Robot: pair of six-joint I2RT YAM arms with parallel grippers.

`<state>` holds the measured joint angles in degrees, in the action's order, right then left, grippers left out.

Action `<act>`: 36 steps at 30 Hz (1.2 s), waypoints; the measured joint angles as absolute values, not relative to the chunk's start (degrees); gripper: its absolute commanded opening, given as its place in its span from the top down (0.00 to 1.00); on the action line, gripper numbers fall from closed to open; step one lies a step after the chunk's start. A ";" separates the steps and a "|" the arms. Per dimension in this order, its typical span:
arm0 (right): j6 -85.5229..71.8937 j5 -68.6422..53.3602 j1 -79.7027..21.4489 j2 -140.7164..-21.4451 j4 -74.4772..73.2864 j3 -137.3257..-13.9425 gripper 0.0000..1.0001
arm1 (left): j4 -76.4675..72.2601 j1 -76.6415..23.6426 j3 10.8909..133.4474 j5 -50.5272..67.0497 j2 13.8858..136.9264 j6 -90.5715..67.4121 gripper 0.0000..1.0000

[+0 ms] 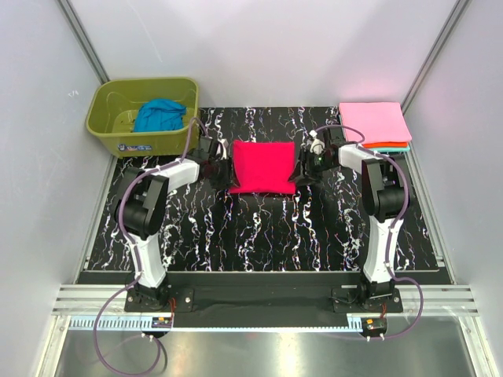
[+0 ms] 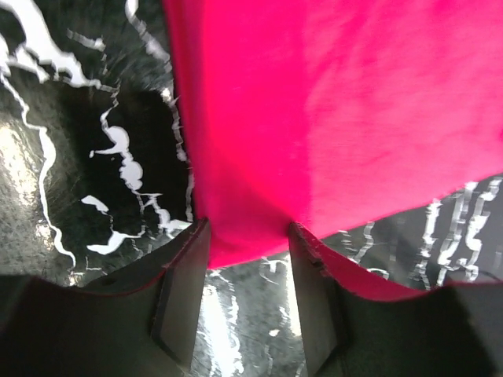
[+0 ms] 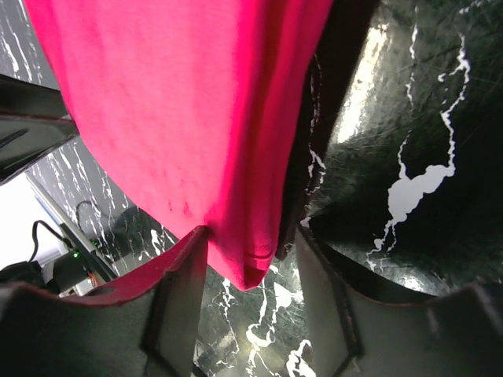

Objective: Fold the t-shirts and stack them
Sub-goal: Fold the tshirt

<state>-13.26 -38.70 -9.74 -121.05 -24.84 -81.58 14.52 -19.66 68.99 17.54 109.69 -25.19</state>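
- We judge the task a little past halfway. Three t-shirts already sit stacked at the far right corner of the counter [image 1: 259, 228]. The pink t-shirt [image 1: 375, 122] is on top, and only thin slivers of the orange t-shirt [image 1: 383, 144] and the teal t-shirt [image 1: 399, 148] show under its near edge.
- The crimson-red t-shirt [image 1: 263, 166] lies folded into a roughly square packet in the middle of the counter, toward the far edge and well apart from the stack.
- The blue t-shirt [image 1: 157, 115] is a crumpled heap inside the olive-green tub [image 1: 106, 98] by the far left corner. It is not yet folded.
- The left gripper [image 2: 247, 236] sits at the left edge of the red packet. Its jaws stand a narrow way apart, with a bit of the cloth's edge reaching between them. We see no pinch on it.
- The right gripper [image 3: 251, 243] mirrors this at the packet's right edge. Its jaws are likewise parted, and a folded corner of cloth pokes into the gap without filling it.
- As we read it, the red packet has to go onto the stack. The blue one then has to be taken out, folded and stacked.
- The red cloth looks matte and soft, with faint creases across the top. Its layers show at the right edge in the right wrist view. The packet sits slightly skewed, and its near edge is uneven.
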 measured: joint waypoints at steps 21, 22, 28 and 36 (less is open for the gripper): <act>-18.02 -38.59 -9.87 -111.90 -20.84 -65.17 0.62 | 16.40 -21.47 57.47 17.37 96.73 -31.31 0.67; -18.33 -38.20 -9.87 -111.13 -20.88 -64.64 0.61 | 16.71 -21.47 57.58 17.19 95.79 -31.35 0.67; -19.62 -34.89 -9.87 -106.63 -24.36 -66.48 0.60 | 19.14 -21.34 65.19 16.73 94.85 -31.20 0.67; -18.76 -34.87 -9.85 -107.02 -28.64 -79.79 0.86 | 18.17 -21.30 83.05 19.64 107.44 -28.40 0.67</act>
